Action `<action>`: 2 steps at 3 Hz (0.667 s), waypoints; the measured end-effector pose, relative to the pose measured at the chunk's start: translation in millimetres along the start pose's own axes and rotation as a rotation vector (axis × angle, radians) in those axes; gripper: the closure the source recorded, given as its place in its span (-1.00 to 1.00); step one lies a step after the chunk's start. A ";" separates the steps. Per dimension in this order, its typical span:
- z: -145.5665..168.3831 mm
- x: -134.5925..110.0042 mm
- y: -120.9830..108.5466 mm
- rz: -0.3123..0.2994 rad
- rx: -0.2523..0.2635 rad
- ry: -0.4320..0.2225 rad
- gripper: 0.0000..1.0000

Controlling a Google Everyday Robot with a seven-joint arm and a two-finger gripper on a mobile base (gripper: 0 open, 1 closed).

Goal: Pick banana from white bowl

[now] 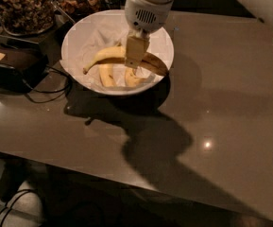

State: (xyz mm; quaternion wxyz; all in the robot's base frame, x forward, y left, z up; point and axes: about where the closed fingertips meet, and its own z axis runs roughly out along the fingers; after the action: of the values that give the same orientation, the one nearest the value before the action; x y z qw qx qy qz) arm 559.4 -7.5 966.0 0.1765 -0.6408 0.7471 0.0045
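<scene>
The white bowl (79,37) stands at the back left of the brown table, lined with crinkled white paper. The long curved banana (108,54) lies across it, its thin stem pointing left and its brown-bruised end (158,68) reaching over the right rim. My gripper (135,60) comes straight down from above onto the banana's middle. Its pale fingers (136,50) are closed around the banana and hide that part. Two shorter bananas (106,74) lie in the bowl beneath it.
Glass jars of nuts (22,6) stand behind the bowl at the back left. A black device (11,65) with trailing cables (46,96) sits left of the bowl. The table's front edge (126,178) runs below, and my arm's shadow falls across the tabletop.
</scene>
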 end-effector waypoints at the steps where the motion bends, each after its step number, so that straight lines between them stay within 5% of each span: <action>1: -42.5 -1.2 31.7 -0.058 0.114 0.015 1.00; 2: -51.5 -2.1 34.8 -0.060 0.127 0.007 1.00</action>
State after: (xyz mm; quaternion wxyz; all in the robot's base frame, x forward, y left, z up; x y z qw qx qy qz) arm 512.9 -11.3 1007.2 0.2145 -0.6505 0.7268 -0.0504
